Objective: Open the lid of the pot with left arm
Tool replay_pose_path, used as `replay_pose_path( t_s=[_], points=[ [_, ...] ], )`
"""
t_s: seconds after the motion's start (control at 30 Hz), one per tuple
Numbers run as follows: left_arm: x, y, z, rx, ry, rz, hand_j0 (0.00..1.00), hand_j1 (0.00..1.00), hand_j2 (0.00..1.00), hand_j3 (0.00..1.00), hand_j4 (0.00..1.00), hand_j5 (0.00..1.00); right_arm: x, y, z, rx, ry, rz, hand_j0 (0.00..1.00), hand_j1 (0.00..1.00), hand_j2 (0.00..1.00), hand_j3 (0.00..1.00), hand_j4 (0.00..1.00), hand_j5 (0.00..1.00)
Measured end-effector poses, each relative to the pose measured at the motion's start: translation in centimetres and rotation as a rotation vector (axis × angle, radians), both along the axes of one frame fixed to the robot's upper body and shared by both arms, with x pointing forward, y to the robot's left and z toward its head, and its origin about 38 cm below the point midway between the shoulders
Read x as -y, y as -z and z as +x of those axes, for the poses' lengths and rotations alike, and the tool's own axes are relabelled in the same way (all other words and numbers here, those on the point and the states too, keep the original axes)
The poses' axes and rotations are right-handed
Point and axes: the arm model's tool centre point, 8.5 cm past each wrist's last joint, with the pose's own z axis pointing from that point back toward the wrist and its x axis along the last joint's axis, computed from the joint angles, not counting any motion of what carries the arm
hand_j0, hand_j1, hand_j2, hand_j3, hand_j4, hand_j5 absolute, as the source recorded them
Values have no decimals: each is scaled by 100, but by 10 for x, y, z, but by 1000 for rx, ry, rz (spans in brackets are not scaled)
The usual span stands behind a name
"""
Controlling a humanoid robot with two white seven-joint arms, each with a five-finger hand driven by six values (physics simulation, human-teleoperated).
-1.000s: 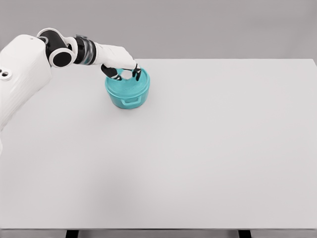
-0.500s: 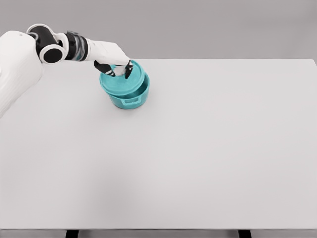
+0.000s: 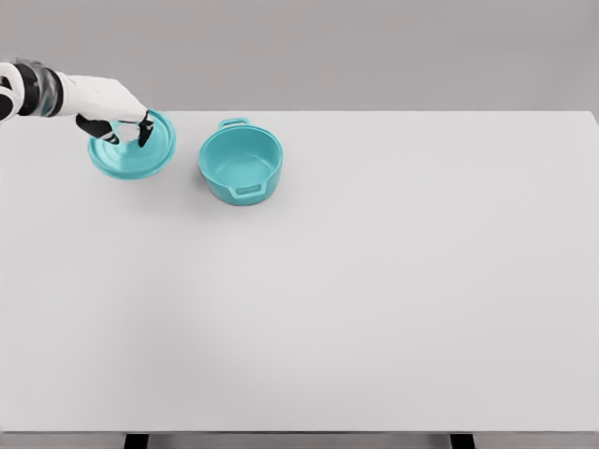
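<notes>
The teal pot stands upright and open, its hollow inside showing, one handle toward the viewer and one at the back. The matching round teal lid is off, just left of the pot, apart from it.

I'm seeing a plain teal pot, the same teal inside and out, with no pattern on it. The lid is showing a matching teal. My left hand is showing white on its back with black fingers, and the wrist is carrying dark grey bands. The bench is looking uniform pale grey-white, against a grey backdrop.
</notes>
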Motion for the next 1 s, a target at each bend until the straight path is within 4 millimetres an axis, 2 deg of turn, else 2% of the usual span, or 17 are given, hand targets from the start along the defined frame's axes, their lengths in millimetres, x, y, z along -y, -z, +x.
replay_pose_path(
  t_s=[0.1,0.17,0.3,0.4,0.5,0.6,0.8,1.0],
  points=[
    [-4,0,0,2,-6,13,55,55,55,55,55,55,0,0,0,0,0,0,100,100,100,100,100,100],
    [-4,0,0,2,-7,13,71,71,71,71,71,71,0,0,-1,-2,0,0,100,100,100,100,100,100],
    [-4,1,0,1,-7,10,87,87,87,87,87,87,0,0,0,0,0,0,100,100,100,100,100,100],
    [-4,1,0,1,-7,9,91,91,91,91,91,91,0,0,0,0,0,0,100,100,100,100,100,100],
    [-4,1,0,0,-9,10,99,99,99,99,99,99,0,0,0,0,0,0,100,100,100,100,100,100],
    [-10,0,0,-1,-22,6,100,100,100,100,100,100,0,0,0,0,0,0,100,100,100,100,100,100],
    [-65,15,-1,-66,-205,-84,100,100,100,100,100,100,0,0,0,0,0,0,100,100,100,100,100,100],
    [-87,23,-4,-92,-281,-108,100,100,100,100,100,100,0,0,0,0,0,0,100,100,100,100,100,100]
  ],
)
